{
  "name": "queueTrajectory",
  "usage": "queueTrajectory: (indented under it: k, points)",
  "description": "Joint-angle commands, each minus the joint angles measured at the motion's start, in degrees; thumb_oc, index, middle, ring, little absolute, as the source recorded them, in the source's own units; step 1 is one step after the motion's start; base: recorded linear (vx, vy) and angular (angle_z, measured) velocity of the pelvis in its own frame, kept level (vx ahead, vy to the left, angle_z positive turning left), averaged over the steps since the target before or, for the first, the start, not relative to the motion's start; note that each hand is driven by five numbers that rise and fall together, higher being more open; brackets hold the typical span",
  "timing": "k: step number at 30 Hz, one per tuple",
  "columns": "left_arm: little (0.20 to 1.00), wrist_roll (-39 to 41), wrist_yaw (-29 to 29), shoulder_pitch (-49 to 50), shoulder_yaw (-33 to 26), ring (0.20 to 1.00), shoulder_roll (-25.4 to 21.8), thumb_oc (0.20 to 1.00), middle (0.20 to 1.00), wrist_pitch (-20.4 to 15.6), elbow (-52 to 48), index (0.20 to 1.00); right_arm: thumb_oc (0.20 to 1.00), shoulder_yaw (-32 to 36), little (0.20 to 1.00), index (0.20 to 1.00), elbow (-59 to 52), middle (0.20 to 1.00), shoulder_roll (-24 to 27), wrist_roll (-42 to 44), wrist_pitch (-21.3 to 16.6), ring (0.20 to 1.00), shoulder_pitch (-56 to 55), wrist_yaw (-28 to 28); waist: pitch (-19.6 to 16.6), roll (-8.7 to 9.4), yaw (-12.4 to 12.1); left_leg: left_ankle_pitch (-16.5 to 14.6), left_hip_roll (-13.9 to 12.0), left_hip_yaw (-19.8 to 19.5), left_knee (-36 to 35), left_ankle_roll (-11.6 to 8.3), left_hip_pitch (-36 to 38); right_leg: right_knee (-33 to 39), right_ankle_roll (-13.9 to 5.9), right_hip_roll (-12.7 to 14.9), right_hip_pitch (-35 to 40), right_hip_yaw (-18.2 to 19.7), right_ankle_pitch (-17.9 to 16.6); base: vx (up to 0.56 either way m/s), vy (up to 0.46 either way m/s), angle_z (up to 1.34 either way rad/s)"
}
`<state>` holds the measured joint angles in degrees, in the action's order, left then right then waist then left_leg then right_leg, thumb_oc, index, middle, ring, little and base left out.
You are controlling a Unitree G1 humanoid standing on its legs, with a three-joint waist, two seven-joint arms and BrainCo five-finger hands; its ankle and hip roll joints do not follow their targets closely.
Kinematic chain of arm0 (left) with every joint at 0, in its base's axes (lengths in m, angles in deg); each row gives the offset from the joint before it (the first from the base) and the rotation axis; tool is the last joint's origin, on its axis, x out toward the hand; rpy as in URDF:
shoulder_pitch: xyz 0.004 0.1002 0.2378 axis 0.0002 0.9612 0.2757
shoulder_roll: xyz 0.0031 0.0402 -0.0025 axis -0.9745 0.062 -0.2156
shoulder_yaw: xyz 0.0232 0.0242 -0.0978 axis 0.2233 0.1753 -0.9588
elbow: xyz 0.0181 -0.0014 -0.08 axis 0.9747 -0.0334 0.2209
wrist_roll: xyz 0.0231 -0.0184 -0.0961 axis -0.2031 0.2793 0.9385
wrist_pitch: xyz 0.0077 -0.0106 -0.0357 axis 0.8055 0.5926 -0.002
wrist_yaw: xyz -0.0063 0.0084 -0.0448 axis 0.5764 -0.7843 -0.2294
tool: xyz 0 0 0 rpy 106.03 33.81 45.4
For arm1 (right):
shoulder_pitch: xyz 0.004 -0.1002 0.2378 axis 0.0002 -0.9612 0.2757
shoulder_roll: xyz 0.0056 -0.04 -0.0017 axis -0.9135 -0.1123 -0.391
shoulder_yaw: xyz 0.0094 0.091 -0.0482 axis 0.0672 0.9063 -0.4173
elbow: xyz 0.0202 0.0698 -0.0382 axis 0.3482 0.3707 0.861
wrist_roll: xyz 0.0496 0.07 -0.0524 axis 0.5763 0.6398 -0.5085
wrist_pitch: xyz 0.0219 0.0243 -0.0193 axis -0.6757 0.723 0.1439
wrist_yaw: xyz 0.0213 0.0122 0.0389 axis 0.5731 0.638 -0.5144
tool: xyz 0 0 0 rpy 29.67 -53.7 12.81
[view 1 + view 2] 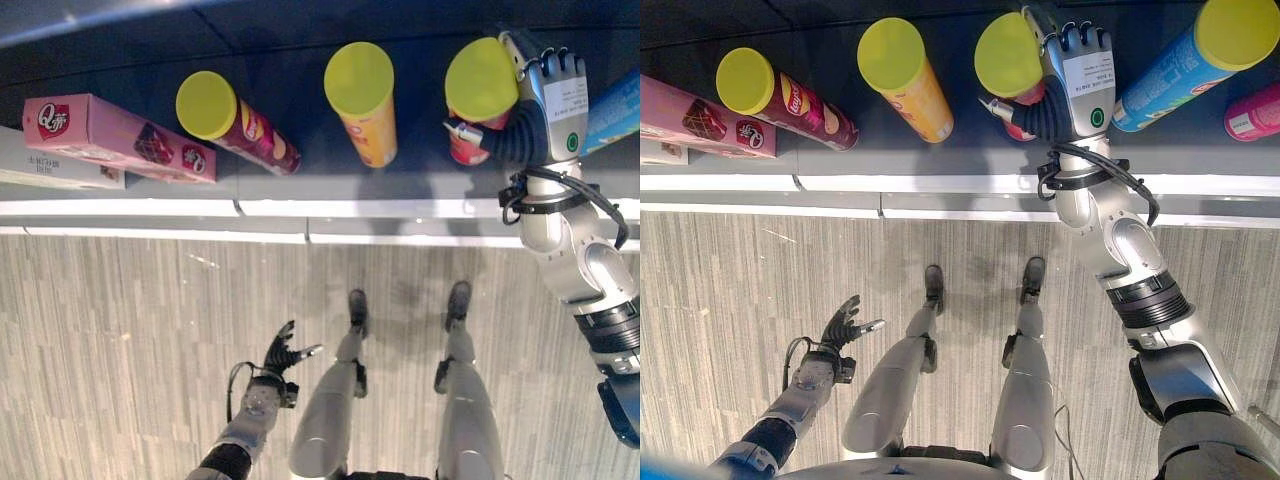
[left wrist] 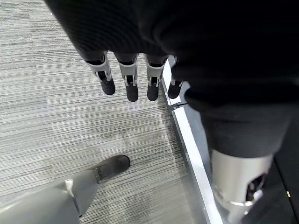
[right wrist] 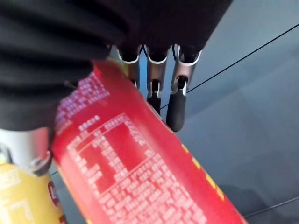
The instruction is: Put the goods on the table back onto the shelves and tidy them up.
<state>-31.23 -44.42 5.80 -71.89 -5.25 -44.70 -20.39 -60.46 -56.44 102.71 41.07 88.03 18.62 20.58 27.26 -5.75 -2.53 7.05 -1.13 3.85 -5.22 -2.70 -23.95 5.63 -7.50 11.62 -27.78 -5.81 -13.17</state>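
**Right hand on the red can at the shelf**

Left eye view: your right hand [image 1: 545, 105] is wrapped around the red can [image 1: 478, 100], which stands upright on the dark shelf [image 1: 300, 170], its long axis vertical and yellow lid up. Beside it to the left stand a yellow can [image 1: 364, 100], a maroon can [image 1: 235, 122] and a pink box [image 1: 115, 137].

Right eye view: a blue can [image 1: 1185, 60] sits just right of the hand, so room is tight. Your left hand [image 1: 843, 325] hangs low over the striped floor [image 1: 740, 290].

Left wrist view: its fingers [image 2: 131, 84] hang straight, holding nothing.

Right wrist view: the fingers [image 3: 176, 100] curl round the can.
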Motion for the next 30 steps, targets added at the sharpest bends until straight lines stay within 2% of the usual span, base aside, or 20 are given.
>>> queueTrajectory:
  k: [1, 30]
  points:
    - [1.000, 2.21, 0.75, -0.64, 1.44, 1.000, -0.68, 1.000, 1.000, -0.93, 1.66, 1.000, 0.200, -0.01, 0.200, 0.200, -2.45, 0.200, -0.04, 1.76, -2.14, 0.200, 4.22, 1.65, -1.92, 0.14, -1.32, -0.05, -1.39, -5.31, 0.22, -4.34, -3.31, -2.46, -5.06, 3.07, 3.98, 1.48, 6.46, 0.00, 0.000, 0.00]
    - [1.000, 2.13, 0.88, -0.64, 1.56, 1.000, -0.94, 1.000, 1.000, -0.94, 1.09, 1.000, 0.200, 0.60, 0.200, 0.200, -0.88, 0.200, 1.70, 1.40, -1.14, 0.200, 4.12, 2.43, -1.75, -0.20, -0.98, 0.04, -1.51, -5.18, 0.22, -4.55, -3.81, -2.83, -5.08, 3.08, 2.96, 2.00, 6.39, 0.00, 0.000, 0.00]
